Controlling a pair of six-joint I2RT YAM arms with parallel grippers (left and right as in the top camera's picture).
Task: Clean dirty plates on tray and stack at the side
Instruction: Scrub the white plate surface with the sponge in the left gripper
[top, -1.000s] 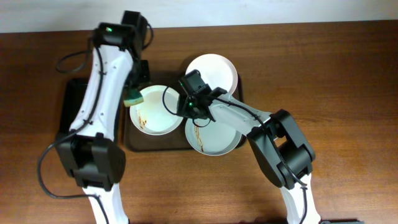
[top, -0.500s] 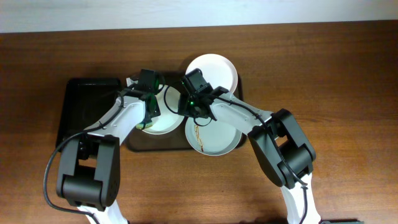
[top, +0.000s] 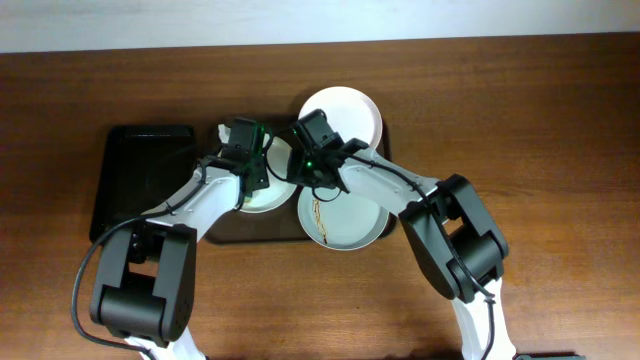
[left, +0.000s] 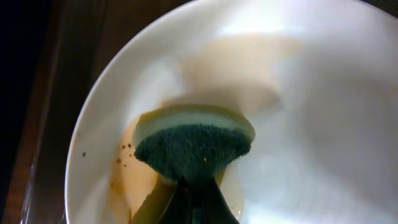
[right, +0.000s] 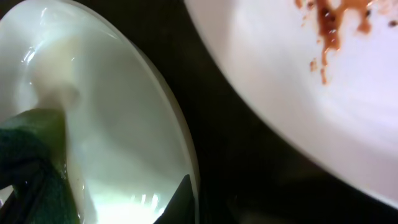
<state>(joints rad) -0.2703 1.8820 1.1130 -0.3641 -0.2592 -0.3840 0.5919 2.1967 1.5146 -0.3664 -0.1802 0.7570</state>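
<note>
Tray (top: 250, 230) — plate (left: 311, 124) under left pincer's (left: 189, 194) sponge (left: 193, 148)

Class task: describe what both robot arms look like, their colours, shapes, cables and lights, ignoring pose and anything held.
The left arm and right arm match: smooth white link covers between bulky black joint housings. Thin black cables loop beside them. A small green light glows near each wrist.
</note>
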